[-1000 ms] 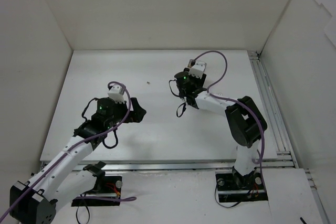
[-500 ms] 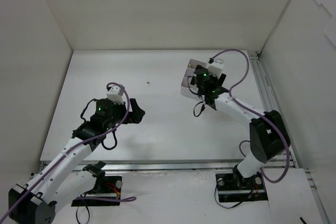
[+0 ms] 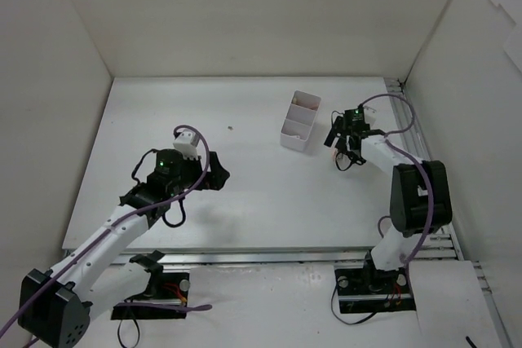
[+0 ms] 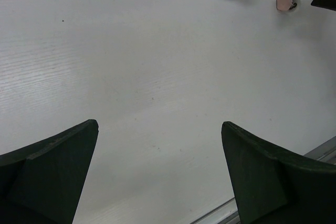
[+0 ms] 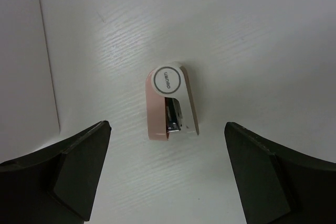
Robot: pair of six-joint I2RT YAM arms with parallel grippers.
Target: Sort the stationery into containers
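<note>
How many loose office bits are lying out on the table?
1: a small pink stapler on the table beside the white box, below the right arm's open jaws. More may be hidden inside the box.

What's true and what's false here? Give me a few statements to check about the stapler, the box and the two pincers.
1. The pink stapler lies on the table beside the white box, not inside it. True.
2. The right pincer is shut on the stapler. False: its jaws stand wide open, and the stapler lies free on the table between them, touching neither finger.
3. The left pincer holds a pen. False: it is open and empty, over bare table.
4. The white box is open at the top and split into compartments. True.
</note>
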